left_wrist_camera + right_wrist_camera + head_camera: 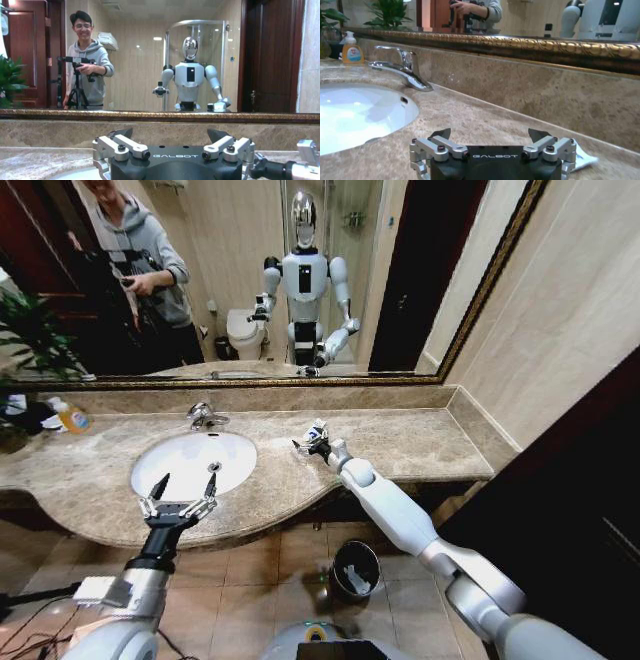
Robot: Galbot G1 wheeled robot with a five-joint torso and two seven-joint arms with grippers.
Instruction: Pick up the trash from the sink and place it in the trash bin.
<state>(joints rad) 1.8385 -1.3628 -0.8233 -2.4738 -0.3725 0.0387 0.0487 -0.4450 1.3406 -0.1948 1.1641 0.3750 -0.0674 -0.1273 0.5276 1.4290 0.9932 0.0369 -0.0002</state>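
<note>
Marble counter (420, 442) at 3 o'clock of sink (190, 462): with spread right fingers (547, 144), settle low over flat white packet (584, 160) just beside them, pinch squarely; left fingers (209, 492) spread at 6 o'clock rim.

faucet (205, 416) behind sink (190, 463), trash bin (355, 568) below counter (400, 442)
</note>
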